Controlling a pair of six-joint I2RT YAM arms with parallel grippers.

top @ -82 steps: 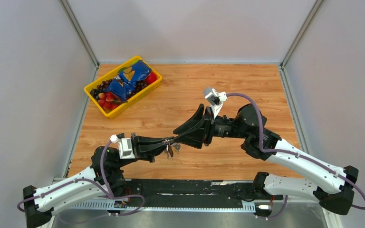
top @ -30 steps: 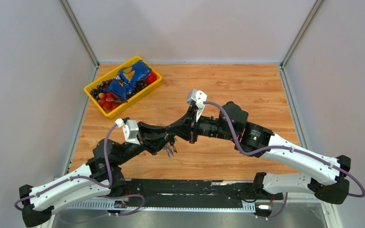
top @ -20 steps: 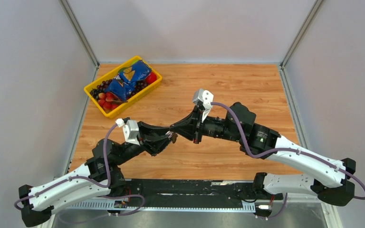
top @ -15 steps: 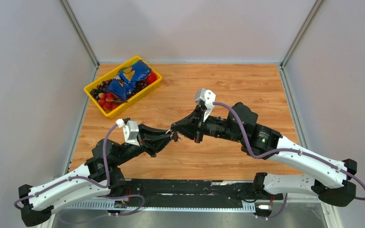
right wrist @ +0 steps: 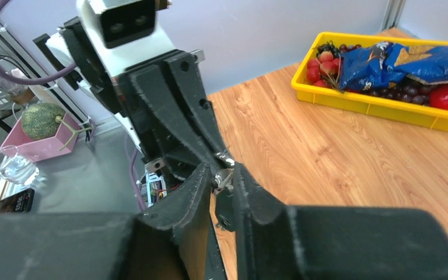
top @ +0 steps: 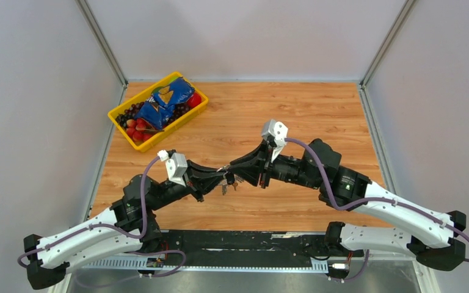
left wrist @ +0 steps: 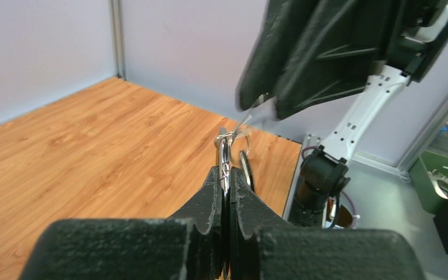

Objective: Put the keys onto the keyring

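Above the front middle of the table, my two grippers meet tip to tip. My left gripper point(top: 224, 178) point(left wrist: 226, 170) is shut on the thin silver keyring point(left wrist: 224, 153), which sticks up edge-on past its tips. A bunch of small keys point(top: 227, 187) dangles just below the meeting point. My right gripper point(top: 237, 173) point(right wrist: 222, 170) has its jaws a little apart around silver keys point(right wrist: 226, 176) and a black key head point(right wrist: 224, 211), which lie against its right finger. In the left wrist view the right gripper's fingers point(left wrist: 315, 58) loom, blurred, over the ring.
A yellow bin point(top: 183, 125) point(right wrist: 373, 108) with a blue bag point(top: 165, 101), dark grapes and red fruit stands at the back left of the wooden table. Grey walls close in the left, right and back.
Both grippers have shifted only a little, staying together. My left gripper has closed on the keyring. My right gripper's jaws have closed and are now parting slightly, and the key bunch hangs below again.
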